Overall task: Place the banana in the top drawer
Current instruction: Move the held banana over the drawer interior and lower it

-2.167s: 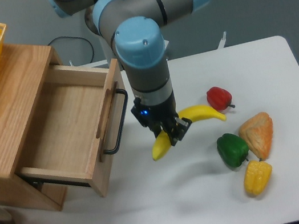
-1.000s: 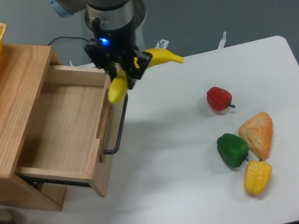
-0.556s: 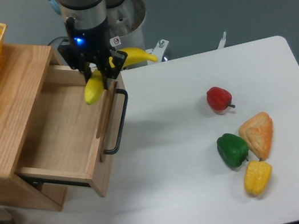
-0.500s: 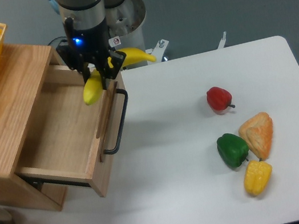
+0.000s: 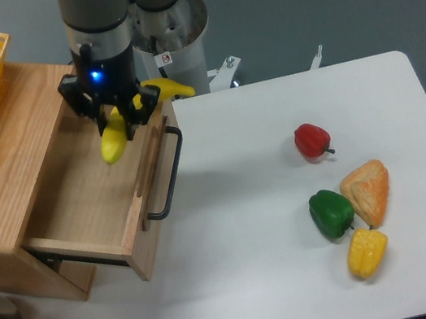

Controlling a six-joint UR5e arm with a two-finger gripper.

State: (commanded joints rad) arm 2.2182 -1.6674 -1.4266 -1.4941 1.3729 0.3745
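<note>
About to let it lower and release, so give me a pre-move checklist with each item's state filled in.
1. Top drawer pulled open: ok.
2. Banana clamped in gripper: ok.
3. Drawer floor bare where visible: ok.
4. Whole banana over the cavity: not ok; one end sticks out toward the front panel.
5. Banana's clearance above the drawer floor: cannot tell.
6. Black bar handle clear of the gripper: ok.
</note>
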